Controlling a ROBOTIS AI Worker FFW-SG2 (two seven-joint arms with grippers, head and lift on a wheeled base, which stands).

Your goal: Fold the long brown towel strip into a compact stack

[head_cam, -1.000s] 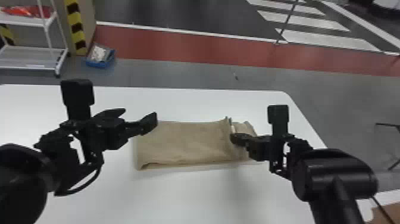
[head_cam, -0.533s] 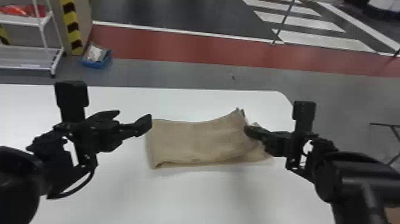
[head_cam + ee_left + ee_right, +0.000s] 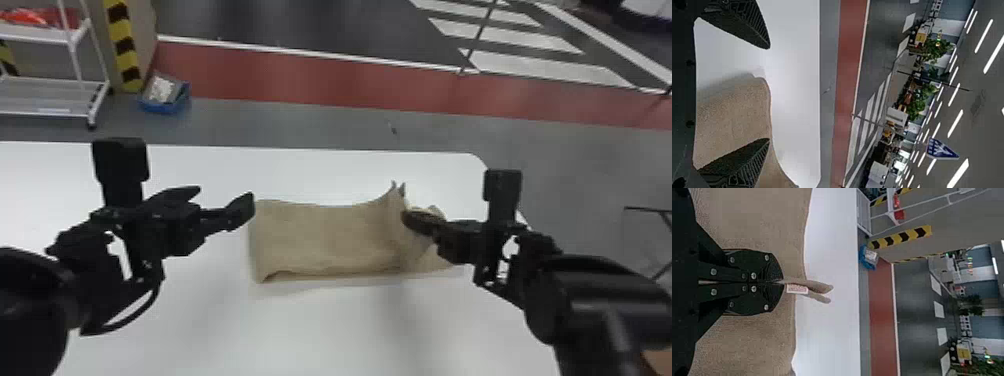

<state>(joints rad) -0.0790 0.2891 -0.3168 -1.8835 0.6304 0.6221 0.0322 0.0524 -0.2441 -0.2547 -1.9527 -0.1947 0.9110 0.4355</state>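
Brown fabric, the towel strip (image 3: 320, 235), lies on a white table (image 3: 320, 330) in the head view, wider from side to side than it is deep. Toward the robot's right it rises into an upright, pinched ridge, with more loose, rumpled cloth just beyond. The right gripper (image 3: 409, 220) is at that ridge. The left gripper (image 3: 225, 196) is near the towel's left end, its two fingers spread apart. On the floor past the table I see a red band (image 3: 300, 80), a blue bin (image 3: 162, 100) and a white wheeled rack (image 3: 45, 85).

In the left wrist view, the two black fingers stand wide apart with nothing gripped between them. The towel's end and bare table show through the gap, and one finger overlaps the cloth in this view; I cannot tell whether they touch.

In the right wrist view, the fingers are closed together on a narrow fold of the towel. Two thin flaps of it poke out past the fingertips, beside a small white label (image 3: 797, 289). More towel spreads out on both sides of the fingers.
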